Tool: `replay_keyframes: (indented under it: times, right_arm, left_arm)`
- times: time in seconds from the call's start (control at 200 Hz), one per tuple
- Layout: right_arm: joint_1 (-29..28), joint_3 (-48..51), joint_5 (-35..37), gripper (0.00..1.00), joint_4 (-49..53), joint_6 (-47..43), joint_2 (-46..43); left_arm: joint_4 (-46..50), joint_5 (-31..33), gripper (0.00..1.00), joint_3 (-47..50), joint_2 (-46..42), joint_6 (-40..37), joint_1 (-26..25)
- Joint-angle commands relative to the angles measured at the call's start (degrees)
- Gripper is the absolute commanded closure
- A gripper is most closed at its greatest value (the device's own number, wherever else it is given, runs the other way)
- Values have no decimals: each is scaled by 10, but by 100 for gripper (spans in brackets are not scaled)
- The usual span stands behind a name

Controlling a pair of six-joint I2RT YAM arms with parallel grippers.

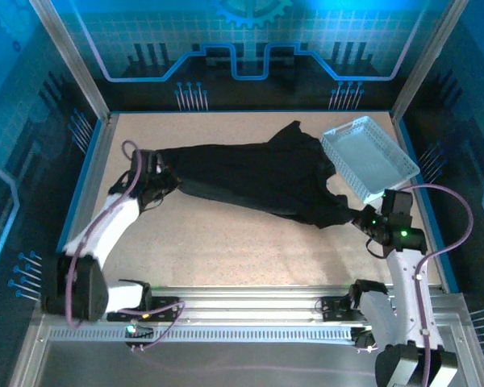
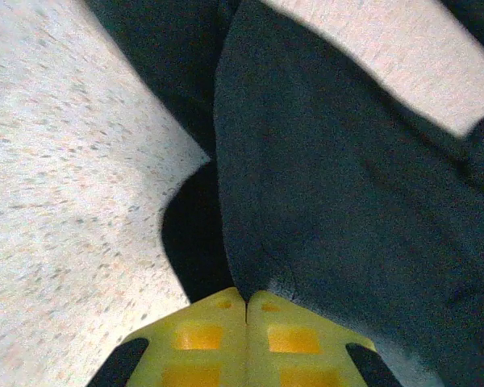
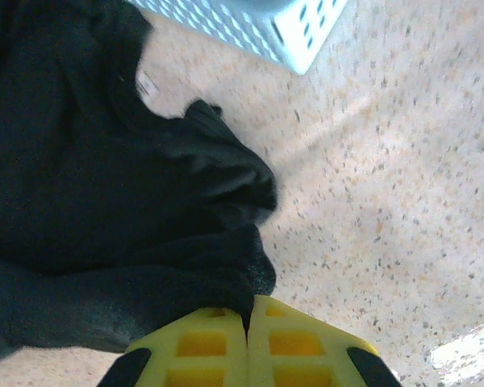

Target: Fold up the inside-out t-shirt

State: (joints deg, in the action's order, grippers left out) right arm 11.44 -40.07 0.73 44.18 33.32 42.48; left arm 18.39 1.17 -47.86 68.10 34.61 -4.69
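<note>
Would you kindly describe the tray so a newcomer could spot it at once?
Start at the speckled table and look to its far right corner. There the tray lies beside the black t-shirt; it is the only pale, perforated, rigid thing.

1. The inside-out t-shirt (image 1: 250,177) lies stretched across the middle of the table (image 1: 226,258), running from the left edge toward the right.
2. The tray (image 1: 369,155) sits near the far right corner, to the right of the shirt and right up against its right side.
3. The left gripper (image 1: 163,181) is at the shirt's left end, near the table's left edge.
4. The right gripper (image 1: 356,214) is at the shirt's near right end, in front of the tray.
</note>
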Motion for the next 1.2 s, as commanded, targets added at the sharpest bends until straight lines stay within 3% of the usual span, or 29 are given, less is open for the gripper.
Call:
replay_keyframes:
  times: [0.0, 0.22, 0.34, 0.425, 0.63, 0.71, 0.83, 0.92, 1.196]
  right_arm:
    - [15, -39, -8, 100, 47, -11, -26]
    - [18, -25, -64, 100, 95, 14, -77]
    - [19, -19, -92, 100, 126, 62, -106]
    - [19, -16, -112, 100, 145, 97, -133]
    - [19, -22, -118, 100, 168, 89, -144]
    - [16, -21, -138, 100, 120, 72, -108]
    - [2, -52, -75, 100, 58, 35, -42]
    - [-5, -79, -72, 100, 10, 19, 24]
    - [-61, -398, -58, 100, -10, -24, 250]
  left_arm:
    - [42, 89, 100, 55, -145, 19, -2]
    - [250, 230, 100, 136, -428, 109, -1]
    - [327, 248, 100, 178, -540, 177, -1]
    - [332, 238, 100, 203, -556, 199, -1]
    - [258, 172, 100, 218, -435, 196, -1]
    - [193, 177, 100, 187, -360, 163, -1]
    - [128, 196, 100, 114, -230, 117, 8]
    - [85, 157, 100, 55, -139, 93, 32]
    - [87, 70, 100, -256, 81, 43, 91]
